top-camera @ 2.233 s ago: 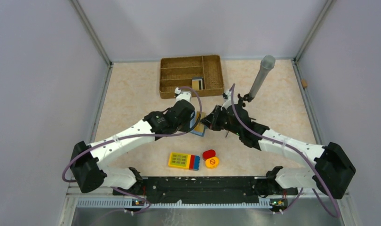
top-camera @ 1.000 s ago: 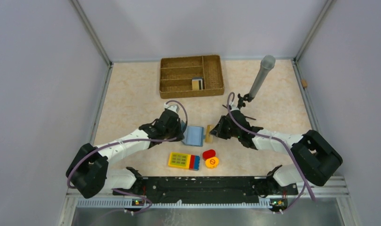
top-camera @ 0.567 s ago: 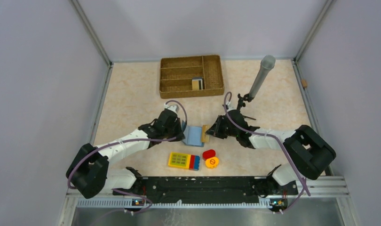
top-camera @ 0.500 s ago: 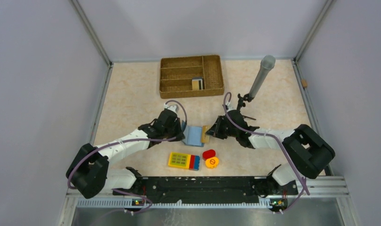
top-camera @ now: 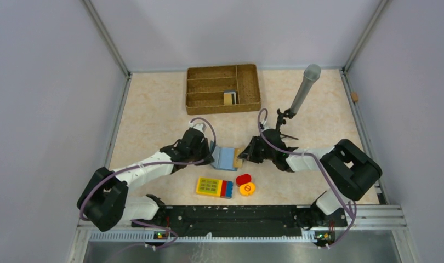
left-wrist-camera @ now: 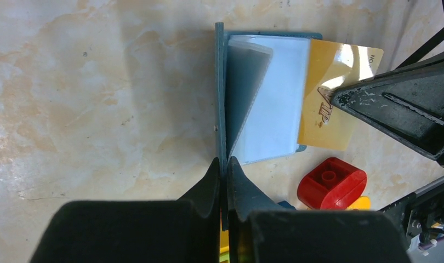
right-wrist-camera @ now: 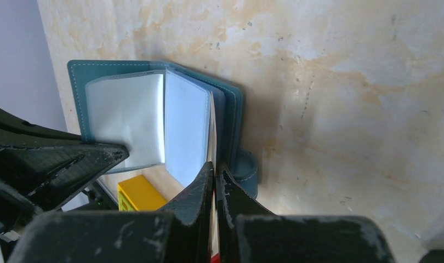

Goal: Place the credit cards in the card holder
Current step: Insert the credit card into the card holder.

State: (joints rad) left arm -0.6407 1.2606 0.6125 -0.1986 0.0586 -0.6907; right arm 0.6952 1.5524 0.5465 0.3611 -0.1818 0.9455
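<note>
Right gripper pinches a yellow card at the pocket of the holder. Left gripper pinches the holder's edge. Next we push the card deeper, then let go.

The holder lies open mid-table, with the left gripper on its left edge. A card in the right gripper overlaps its right edge. Behind is a tray, with cards in its near compartment. In front lie a keypad, a block and a disc. A tube stands right of the tray.

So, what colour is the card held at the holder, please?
The card is tan-yellow, best seen in the left wrist view.
</note>
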